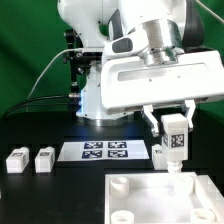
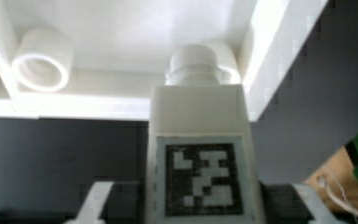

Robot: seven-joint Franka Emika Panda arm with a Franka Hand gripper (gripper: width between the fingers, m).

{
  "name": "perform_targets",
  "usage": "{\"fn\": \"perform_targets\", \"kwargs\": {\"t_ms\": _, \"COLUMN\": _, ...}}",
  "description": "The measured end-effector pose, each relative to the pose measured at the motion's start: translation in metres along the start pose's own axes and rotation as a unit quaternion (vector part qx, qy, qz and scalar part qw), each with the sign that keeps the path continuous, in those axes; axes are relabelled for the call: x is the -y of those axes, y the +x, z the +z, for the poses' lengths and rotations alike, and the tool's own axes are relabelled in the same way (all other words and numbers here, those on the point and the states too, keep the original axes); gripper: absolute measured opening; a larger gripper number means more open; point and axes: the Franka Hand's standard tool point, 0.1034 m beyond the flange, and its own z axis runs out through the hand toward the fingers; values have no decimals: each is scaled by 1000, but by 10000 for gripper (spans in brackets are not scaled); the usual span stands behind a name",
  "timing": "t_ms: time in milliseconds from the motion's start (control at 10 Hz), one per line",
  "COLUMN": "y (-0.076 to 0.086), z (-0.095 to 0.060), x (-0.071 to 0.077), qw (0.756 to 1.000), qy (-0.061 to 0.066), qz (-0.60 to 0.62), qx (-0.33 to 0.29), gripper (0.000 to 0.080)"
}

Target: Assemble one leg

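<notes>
The leg point(image 1: 175, 140), held upright in the jaws, has its tip at the white panel's point(image 1: 130, 184) rim.

gripper point(image 1: 172, 126) clamping upright leg point(image 1: 176, 143), over white panel point(image 1: 160, 202)

The black surface point(image 1: 40, 200) holds one small white plastic leg block point(image 1: 17, 160) just beside another point(image 1: 44, 158) at the exterior view's left, the marker board point(image 1: 105, 152) in the middle, and a big white square panel point(image 1: 170, 205) at the right.
</notes>
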Motion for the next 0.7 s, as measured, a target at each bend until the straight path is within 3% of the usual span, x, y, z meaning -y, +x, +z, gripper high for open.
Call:
{"fn": "perform_targets", "kwargs": {"t_ms": 300, "y": 29, "z": 16, "x": 1, "qw": 1000, "qy": 1, "qz": 4, "qx": -20, "gripper": 291}}
{"fn": "perform_targets", "kwargs": {"t_ms": 700, "y": 29, "z": 42, "x": 15, "qw": 1000, "qy": 7, "qz": 14, "qx": -17, "gripper": 291}}
